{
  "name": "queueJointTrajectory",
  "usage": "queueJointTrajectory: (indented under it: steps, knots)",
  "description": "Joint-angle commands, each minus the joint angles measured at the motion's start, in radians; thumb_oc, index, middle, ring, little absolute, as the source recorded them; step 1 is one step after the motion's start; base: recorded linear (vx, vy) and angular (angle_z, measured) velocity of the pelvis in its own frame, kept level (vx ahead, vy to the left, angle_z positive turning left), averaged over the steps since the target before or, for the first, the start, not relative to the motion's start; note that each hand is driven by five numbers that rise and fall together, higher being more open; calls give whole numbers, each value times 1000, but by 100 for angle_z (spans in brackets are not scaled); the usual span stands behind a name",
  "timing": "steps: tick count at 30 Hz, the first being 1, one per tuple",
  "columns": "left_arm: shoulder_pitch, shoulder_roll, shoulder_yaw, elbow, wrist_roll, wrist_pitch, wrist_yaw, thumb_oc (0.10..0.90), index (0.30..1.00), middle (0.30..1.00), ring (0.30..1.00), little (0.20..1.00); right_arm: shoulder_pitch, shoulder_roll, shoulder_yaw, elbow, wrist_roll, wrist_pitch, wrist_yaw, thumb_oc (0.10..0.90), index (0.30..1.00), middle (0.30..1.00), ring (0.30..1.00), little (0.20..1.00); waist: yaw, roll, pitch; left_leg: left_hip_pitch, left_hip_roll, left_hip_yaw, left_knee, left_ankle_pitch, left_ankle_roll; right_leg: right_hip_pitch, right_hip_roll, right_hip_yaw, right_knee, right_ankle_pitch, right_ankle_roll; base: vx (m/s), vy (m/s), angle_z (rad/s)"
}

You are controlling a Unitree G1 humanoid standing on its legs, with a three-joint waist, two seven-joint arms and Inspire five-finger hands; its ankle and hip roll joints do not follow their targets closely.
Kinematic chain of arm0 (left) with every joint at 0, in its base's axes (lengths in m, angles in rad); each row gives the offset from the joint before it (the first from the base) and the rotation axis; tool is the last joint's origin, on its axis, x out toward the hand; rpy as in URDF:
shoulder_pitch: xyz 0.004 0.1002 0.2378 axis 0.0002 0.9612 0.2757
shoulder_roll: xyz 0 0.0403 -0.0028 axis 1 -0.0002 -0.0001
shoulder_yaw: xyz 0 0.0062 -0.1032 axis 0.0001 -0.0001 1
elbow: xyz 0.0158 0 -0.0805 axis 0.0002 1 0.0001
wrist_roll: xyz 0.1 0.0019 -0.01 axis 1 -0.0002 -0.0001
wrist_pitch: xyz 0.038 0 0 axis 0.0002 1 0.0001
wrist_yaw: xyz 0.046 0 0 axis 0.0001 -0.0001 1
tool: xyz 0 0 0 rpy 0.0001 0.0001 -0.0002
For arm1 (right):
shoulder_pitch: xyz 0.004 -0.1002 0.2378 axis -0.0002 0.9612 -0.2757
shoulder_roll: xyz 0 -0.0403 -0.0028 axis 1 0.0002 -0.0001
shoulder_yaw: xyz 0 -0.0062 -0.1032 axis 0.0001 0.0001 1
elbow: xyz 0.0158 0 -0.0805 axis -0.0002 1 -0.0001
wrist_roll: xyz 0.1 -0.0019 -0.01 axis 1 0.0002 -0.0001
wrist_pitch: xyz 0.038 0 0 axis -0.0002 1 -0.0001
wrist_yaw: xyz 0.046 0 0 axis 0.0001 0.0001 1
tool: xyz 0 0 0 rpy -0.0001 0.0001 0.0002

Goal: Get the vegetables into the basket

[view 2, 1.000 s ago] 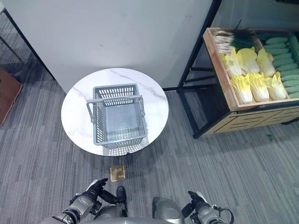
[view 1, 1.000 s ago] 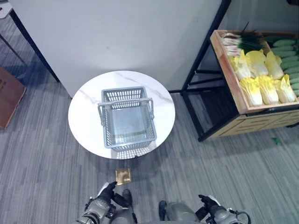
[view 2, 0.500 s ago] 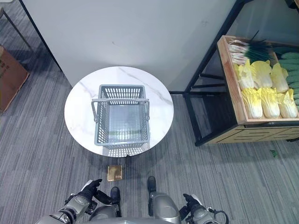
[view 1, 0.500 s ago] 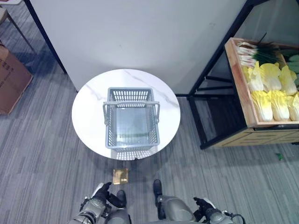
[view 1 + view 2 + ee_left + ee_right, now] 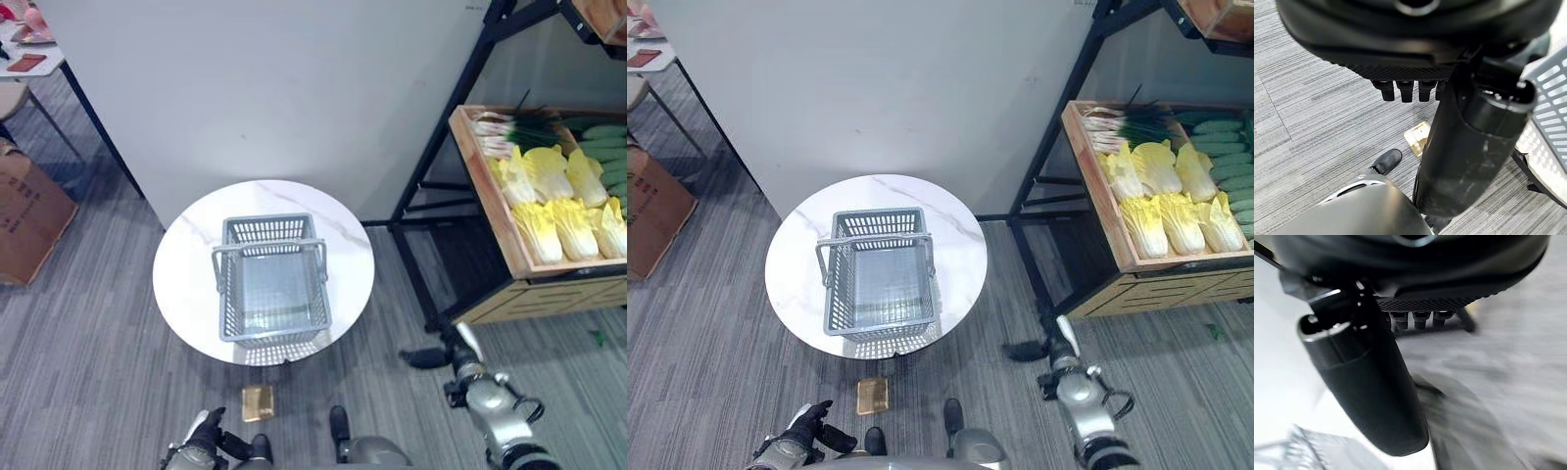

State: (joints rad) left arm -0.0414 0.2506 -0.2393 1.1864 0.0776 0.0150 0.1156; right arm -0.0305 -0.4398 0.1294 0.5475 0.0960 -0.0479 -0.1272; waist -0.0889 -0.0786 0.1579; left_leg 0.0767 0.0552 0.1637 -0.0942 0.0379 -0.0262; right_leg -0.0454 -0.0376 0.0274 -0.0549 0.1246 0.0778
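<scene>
Looks like a mock grocery shop in an office: wooden produce crate (image 5: 534,264) of cabbages (image 5: 573,230) on a rack at right, grey carpet (image 5: 88,333), shopping basket (image 5: 271,279).

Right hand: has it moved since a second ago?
Yes. The right hand has risen from low by the robot's body, forward and outward toward the shelf's black leg, right of the round table.

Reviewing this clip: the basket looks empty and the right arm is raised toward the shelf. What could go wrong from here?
The right robot hand is empty and well short of the vegetables, so a reach from here may fall short. The black shelf frame stands between arm and wooden crate; the arm could clip it. The basket sits toward the round table front edge, so a heavy drop might shift it.
</scene>
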Motion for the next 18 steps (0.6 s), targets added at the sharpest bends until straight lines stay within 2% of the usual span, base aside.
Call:
queueJointTrajectory:
  steps: [1, 2, 5, 7, 12, 14, 18]
  knots:
    - [-42, 11, 15, 56, 15, 1, 10, 900, 1000, 1000, 1000, 1000, -94, -51, -56, -139, 4, -76, -47, 900, 1000, 1000, 1000, 1000, 10, -43, 27, 40, -25, -19, 7, -52, -10, -7, -50, 32, 16, -19, 93, 0, 0, 0]
    - [-42, 11, 15, 56, 15, 1, 10, 900, 1000, 1000, 1000, 1000, -93, -52, -57, -142, 3, -74, -46, 900, 1000, 1000, 1000, 1000, 11, -43, 28, 41, -24, -19, 7, -52, -10, -7, -49, 32, 16, -19, 93, 0, 0, 0]
    - [-39, 6, 19, 58, 28, 6, 5, 900, 1000, 1000, 1000, 1000, -139, -105, -65, -315, -48, -89, -38, 900, 1000, 1000, 1000, 1000, 16, -45, 22, 46, -22, -21, 7, -56, -10, 4, -50, 30, 14, -25, 92, 40, -12, -1]
    - [-39, 11, 18, 62, 29, 15, 7, 900, 1000, 1000, 1000, 1000, -236, -146, -25, -406, -107, -87, -43, 900, 1000, 1000, 1000, 1000, 28, -50, 24, 45, -20, -27, 7, -54, -11, 6, -50, 27, 13, -27, 89, 12, -13, 5]
    - [-52, 17, -17, 71, -11, 21, 36, 900, 1000, 1000, 1000, 1000, -594, -215, 186, -303, -91, -63, -44, 900, 1000, 1000, 1000, 1000, 76, -76, 51, 3, -18, -49, 7, -35, -16, -11, -53, 8, 5, -14, 89, -53, -37, 17]
    - [-55, 19, -34, 86, -24, 24, 45, 900, 1000, 1000, 1000, 1000, -735, -178, 283, -185, -32, -46, -31, 900, 1000, 1000, 1000, 1000, 99, -94, 58, -20, -13, -62, 7, -21, -20, -20, -50, 0, -1, -9, 86, -32, -50, 32]
    - [-59, 24, -45, 100, -43, 28, 51, 900, 1000, 1000, 1000, 1000, -856, -145, 363, -45, -14, -25, -18, 900, 1000, 1000, 1000, 1000, 119, -109, 61, -27, -10, -74, 7, -16, -24, -19, -47, -6, 0, -11, 83, 8, -21, 19]
